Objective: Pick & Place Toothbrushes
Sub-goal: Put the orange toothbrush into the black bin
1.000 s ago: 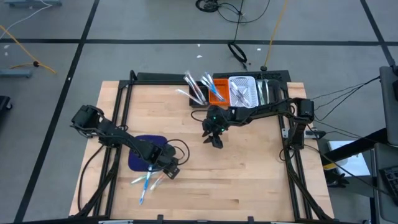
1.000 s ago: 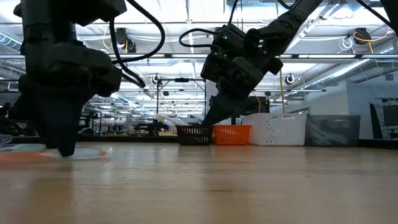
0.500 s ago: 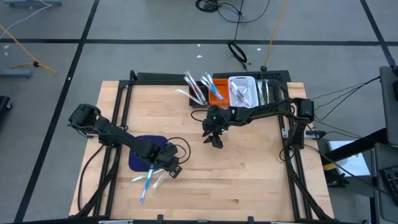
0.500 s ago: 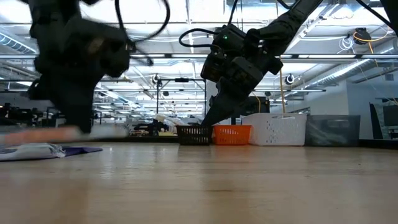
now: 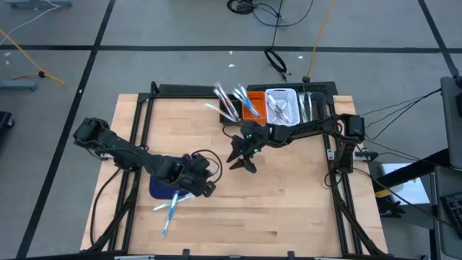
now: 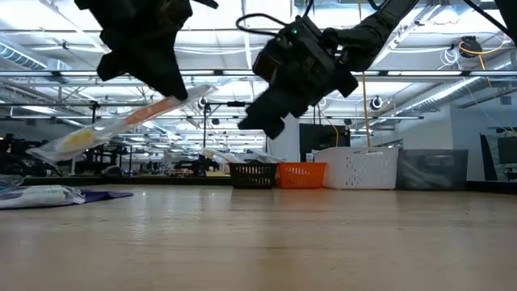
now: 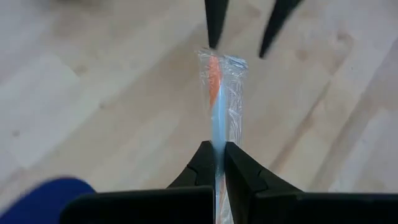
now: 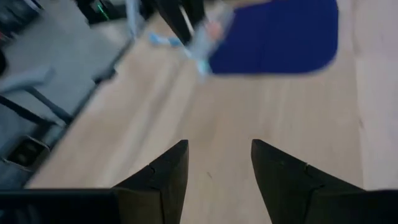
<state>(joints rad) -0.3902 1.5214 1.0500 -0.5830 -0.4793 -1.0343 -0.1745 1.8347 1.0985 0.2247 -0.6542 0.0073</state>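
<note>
Left gripper (image 7: 214,163) jaws clamped on wrapped toothbrush (image 7: 219,93), lifted above bench (image 5: 289,209). Right gripper (image 8: 217,168) jaws wide, empty, mid-bench.

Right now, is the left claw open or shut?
Shut. In the left wrist view, the left claw pinches a wrapped toothbrush between its fingers, lifted off the table.

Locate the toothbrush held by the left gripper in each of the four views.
High view: held toothbrush at the left gripper, beside the blue mat.
Low view: tilted in the air, upper left.
Left wrist view: centre, between the fingers.
Right wrist view: top, blurred.
Shared landmark: the blue mat.
</note>
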